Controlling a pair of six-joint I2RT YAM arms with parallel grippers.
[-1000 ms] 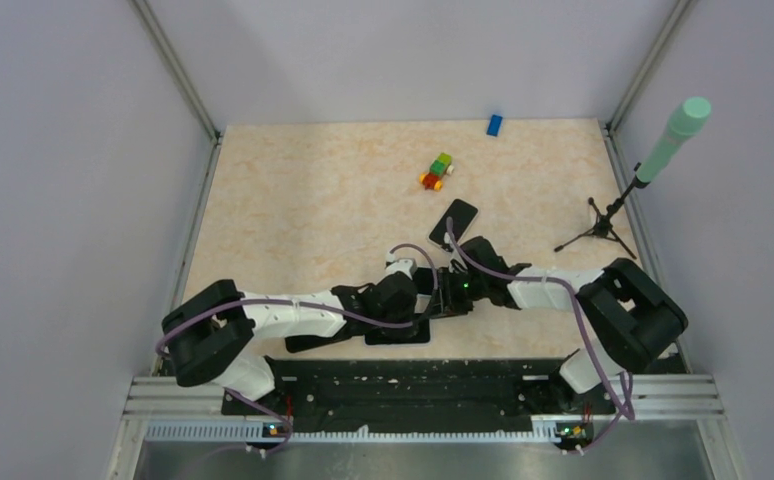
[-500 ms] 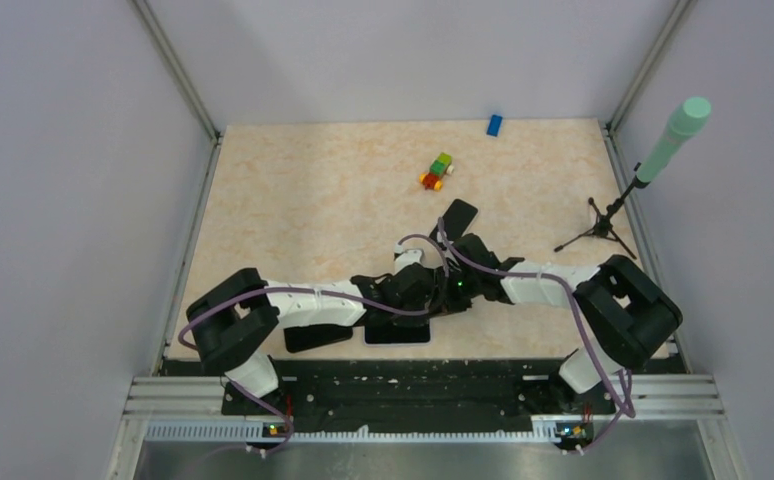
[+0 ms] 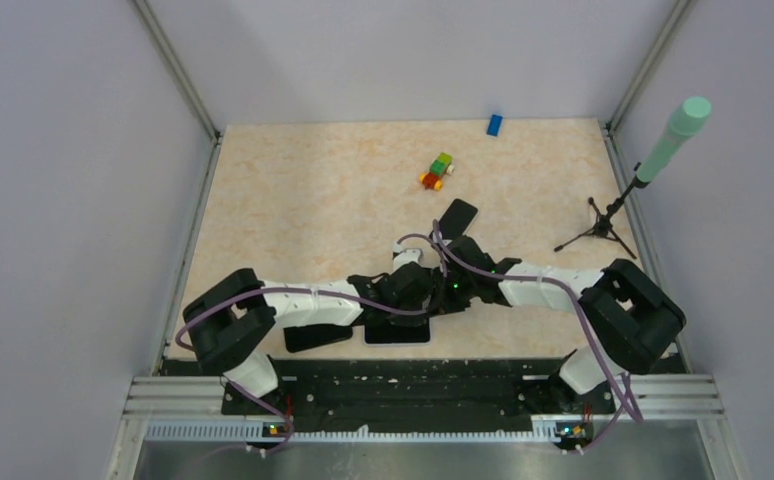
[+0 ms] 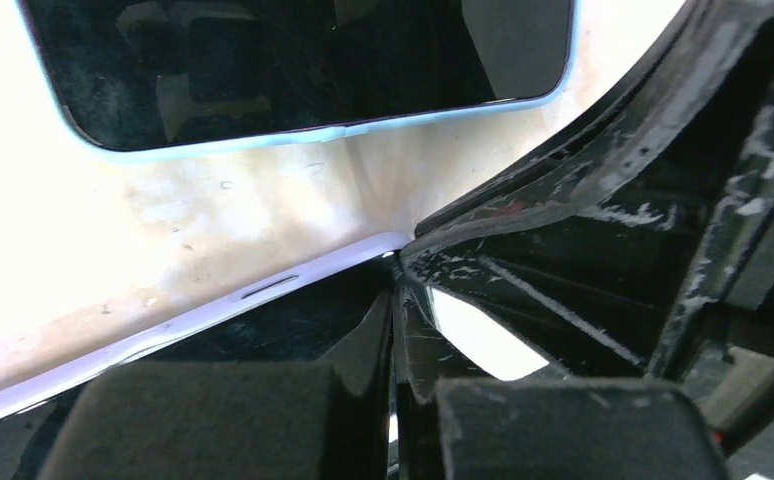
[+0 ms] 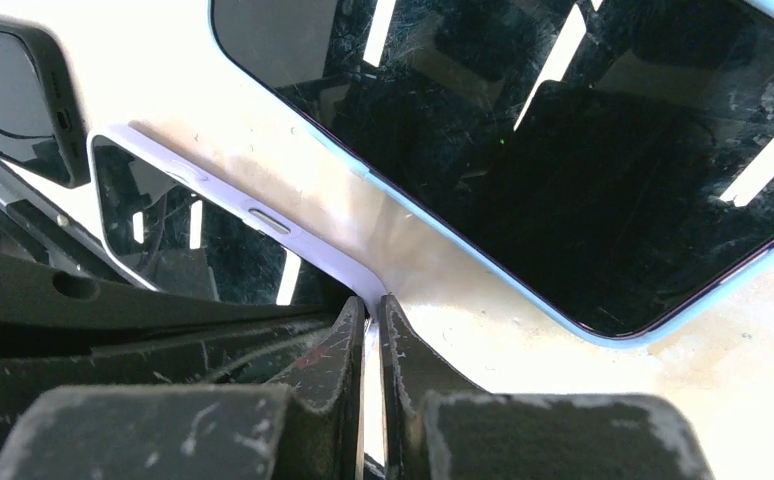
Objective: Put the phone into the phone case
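Note:
My two grippers meet tip to tip at the table's front middle, the left gripper [image 3: 425, 291] and the right gripper [image 3: 443, 291]. Both are shut, the right one on a thin rim. In the left wrist view my gripper [image 4: 395, 300] touches the corner of a lilac-rimmed phone [image 4: 213, 315] with a glossy dark face. The right wrist view shows my gripper [image 5: 373, 305] at the same corner of that phone [image 5: 213, 235]. It seems to be the white-rimmed slab [image 3: 398, 331]. A black phone case [image 5: 13, 100] lies beyond it, also visible from above [image 3: 318, 337]. A blue-rimmed phone [image 5: 563, 150] lies flat nearby, seen in both wrist views.
A small toy of coloured blocks [image 3: 437, 171] and a blue block [image 3: 494, 124] lie at the back. A tripod [image 3: 601, 228] with a green microphone [image 3: 675, 132] stands at the right edge. Metal rails and grey walls bound the table.
The left arm has swung right and forward, bringing its gripper against the right gripper and uncovering the black case. Over the last half second almost nothing has moved.

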